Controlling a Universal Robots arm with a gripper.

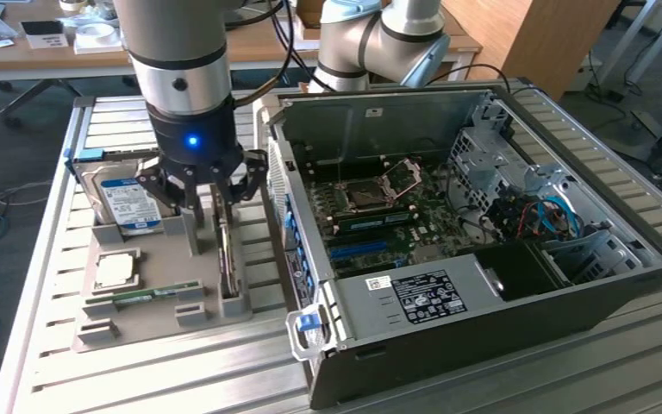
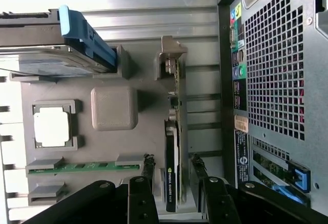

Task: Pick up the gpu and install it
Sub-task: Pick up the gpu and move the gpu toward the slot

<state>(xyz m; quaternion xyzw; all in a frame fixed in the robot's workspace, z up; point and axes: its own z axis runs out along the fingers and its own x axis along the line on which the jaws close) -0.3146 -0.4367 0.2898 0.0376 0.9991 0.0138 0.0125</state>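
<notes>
Holding the gripper part-open astride the gpu standing on edge in the grey tray, flanking both faces, squarely across its long axis

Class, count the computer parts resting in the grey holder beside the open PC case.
4: the hard drive propped at one end; the processor chip flat beside it; the memory stick on edge beyond that; the gpu on edge along the side nearest the case.
</notes>
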